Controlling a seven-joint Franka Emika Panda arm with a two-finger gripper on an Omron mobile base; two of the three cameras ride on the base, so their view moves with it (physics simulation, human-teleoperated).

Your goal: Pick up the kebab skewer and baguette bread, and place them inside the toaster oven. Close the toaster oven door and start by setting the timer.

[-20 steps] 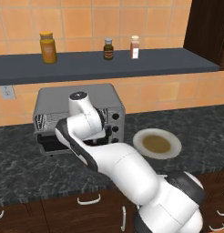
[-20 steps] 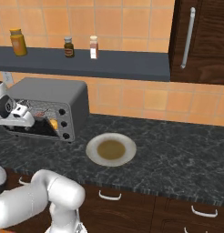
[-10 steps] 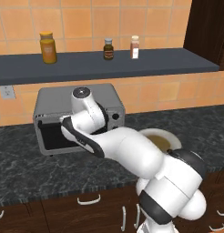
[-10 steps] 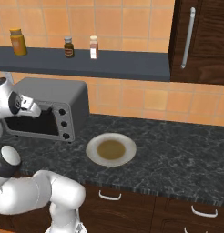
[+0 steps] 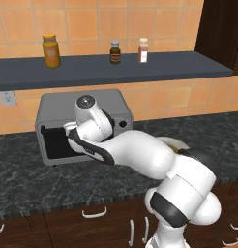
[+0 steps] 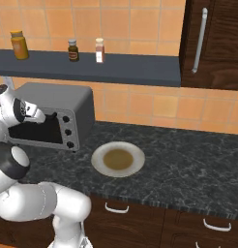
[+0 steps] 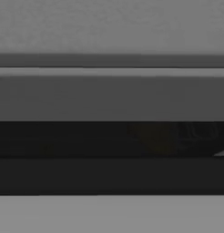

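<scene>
Unlabelled toaster oven (image 5: 82, 114), 3 bottles (image 5: 115, 52)

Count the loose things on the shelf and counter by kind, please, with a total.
Jars and bottles on the shelf: 3, the big orange jar, the small dark bottle and the white-capped red shaker.
Ovens: 1, the toaster oven.
Plates: 1, the plate on the counter.
Total: 5
</scene>
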